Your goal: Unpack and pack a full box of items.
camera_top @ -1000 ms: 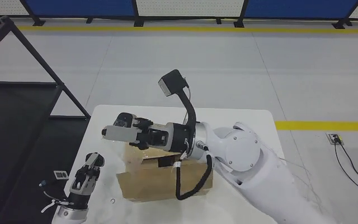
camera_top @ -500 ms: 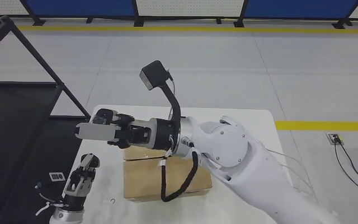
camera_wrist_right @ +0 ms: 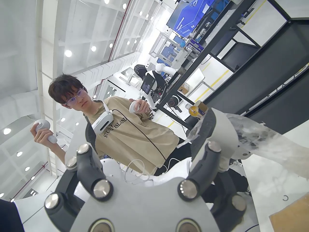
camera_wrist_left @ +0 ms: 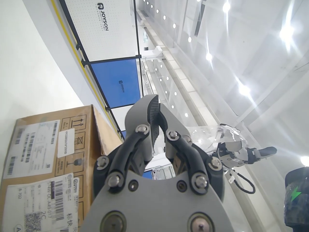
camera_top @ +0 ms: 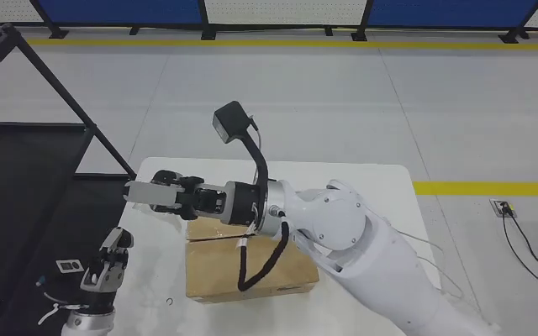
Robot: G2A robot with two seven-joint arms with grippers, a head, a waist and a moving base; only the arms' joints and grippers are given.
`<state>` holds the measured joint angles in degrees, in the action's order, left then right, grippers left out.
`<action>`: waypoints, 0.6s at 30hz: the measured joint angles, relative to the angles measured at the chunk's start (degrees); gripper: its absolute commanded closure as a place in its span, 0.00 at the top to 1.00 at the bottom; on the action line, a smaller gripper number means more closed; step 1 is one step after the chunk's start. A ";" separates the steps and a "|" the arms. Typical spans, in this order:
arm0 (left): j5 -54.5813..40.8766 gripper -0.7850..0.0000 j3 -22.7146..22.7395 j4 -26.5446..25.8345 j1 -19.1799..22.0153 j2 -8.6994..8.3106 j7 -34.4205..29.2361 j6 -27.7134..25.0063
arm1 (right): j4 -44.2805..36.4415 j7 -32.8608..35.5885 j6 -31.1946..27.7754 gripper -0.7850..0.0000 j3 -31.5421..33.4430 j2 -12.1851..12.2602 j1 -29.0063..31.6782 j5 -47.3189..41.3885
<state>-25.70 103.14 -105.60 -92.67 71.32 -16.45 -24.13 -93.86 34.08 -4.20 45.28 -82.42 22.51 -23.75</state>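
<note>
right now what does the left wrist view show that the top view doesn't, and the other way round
Left wrist view only: printed labels on the side of the cardboard box, and the fingers of the left gripper pressed together. Top view only: the box's top face. Both: the white table, the box, the left gripper and the right gripper.

On the cardboard box (camera_wrist_left: 48, 160) beside me I see white shipping labels (camera_wrist_left: 33, 143) with barcodes, fine print and a square code, plus printed handling symbols (camera_wrist_left: 77, 124) of arrows and a glass. A logo with lettering (camera_wrist_left: 105, 16) stands on the white wall and again on the blue panel (camera_wrist_left: 115, 83). A green lightning bolt (camera_wrist_left: 295, 193) marks a dark casing.
</note>
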 measured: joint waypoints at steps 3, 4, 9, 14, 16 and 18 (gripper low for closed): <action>0.73 0.00 -0.43 -0.12 0.26 0.03 -0.31 0.26 | -1.15 0.03 0.82 1.00 0.67 0.16 1.95 0.67; 0.97 0.00 -0.58 -0.18 0.35 0.03 -0.43 0.34 | -1.51 0.04 1.01 1.00 0.82 0.20 2.50 0.91; 2.12 0.00 -1.27 -0.37 0.78 0.08 -0.65 0.72 | -3.67 0.35 1.79 1.00 1.45 0.31 5.06 2.21; 3.12 0.00 -1.99 -0.69 1.02 0.13 -0.86 1.00 | -5.02 0.48 2.37 1.00 2.32 0.33 6.97 2.57; 3.48 0.00 -2.20 -0.72 1.06 0.16 -0.87 0.97 | -5.14 0.48 2.33 1.00 2.82 0.37 7.70 2.69; 3.80 0.00 -2.37 -0.71 1.08 0.18 -0.75 0.93 | -4.98 0.79 2.26 1.00 3.34 0.45 8.67 2.77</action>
<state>-21.90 100.77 -106.31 -91.59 71.50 -17.20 -23.20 -98.84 34.87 -1.94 48.62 -81.98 31.18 -20.98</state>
